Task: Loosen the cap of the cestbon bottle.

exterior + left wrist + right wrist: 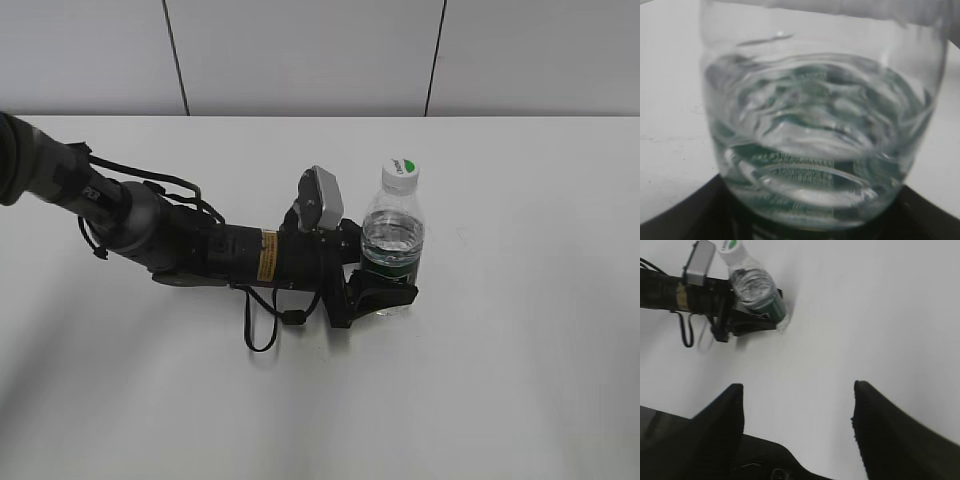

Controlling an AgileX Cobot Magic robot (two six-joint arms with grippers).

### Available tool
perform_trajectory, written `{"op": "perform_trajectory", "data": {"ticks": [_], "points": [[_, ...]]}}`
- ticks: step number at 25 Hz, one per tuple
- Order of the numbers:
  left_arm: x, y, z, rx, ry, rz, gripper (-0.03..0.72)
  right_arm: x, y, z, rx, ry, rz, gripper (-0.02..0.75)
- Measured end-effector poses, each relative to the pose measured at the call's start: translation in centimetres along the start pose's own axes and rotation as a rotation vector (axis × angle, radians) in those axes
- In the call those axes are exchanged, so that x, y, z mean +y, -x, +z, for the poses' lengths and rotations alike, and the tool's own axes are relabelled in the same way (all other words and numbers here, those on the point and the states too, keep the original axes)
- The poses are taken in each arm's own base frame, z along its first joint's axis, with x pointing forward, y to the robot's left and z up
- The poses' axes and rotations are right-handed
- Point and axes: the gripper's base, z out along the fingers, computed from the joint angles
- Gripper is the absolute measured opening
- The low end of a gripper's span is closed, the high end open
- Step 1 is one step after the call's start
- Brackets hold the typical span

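The cestbon bottle (392, 240) stands upright on the white table, clear and ribbed, with water inside and a dark green label band low on its body. Its white cap (401, 172) with a green leaf mark sits on top. My left gripper (385, 292) is shut on the bottle's lower body at the label. The bottle fills the left wrist view (820, 140), with the black jaws at the bottom corners. My right gripper (797, 400) is open and empty above bare table, far from the bottle (757, 290) and cap (731, 246). It is out of the exterior view.
The left arm (200, 245) lies low across the table from the left, with a looping black cable (262, 325) under it. A white panelled wall (320, 55) stands behind the table's far edge.
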Motion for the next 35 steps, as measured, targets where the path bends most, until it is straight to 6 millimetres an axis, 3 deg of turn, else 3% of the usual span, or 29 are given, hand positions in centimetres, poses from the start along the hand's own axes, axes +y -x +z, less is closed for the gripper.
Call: {"op": "perform_trajectory", "data": {"ticks": [7,14,20,26,31,35], "points": [[0.0,0.0,0.0,0.002,0.0,0.001,0.525,-0.1,6.7,4.0,0.043,0.201,0.056,0.517],[0.0,0.0,0.0,0.003,-0.002,0.005,0.525,0.1,11.7,8.5,0.184,0.347,0.057,0.517],[0.0,0.0,0.0,0.004,-0.002,0.006,0.525,3.1,13.9,13.6,0.383,0.37,0.028,0.517],[0.0,0.0,0.0,0.004,-0.002,0.006,0.525,5.7,14.8,18.2,0.562,0.31,-0.092,0.517],[0.0,0.0,0.0,0.004,-0.002,0.006,0.525,6.3,15.4,21.2,0.59,0.307,-0.108,0.517],[0.0,0.0,0.0,0.003,-0.003,0.006,0.525,6.2,15.0,22.2,0.615,0.308,-0.117,0.517]]}}
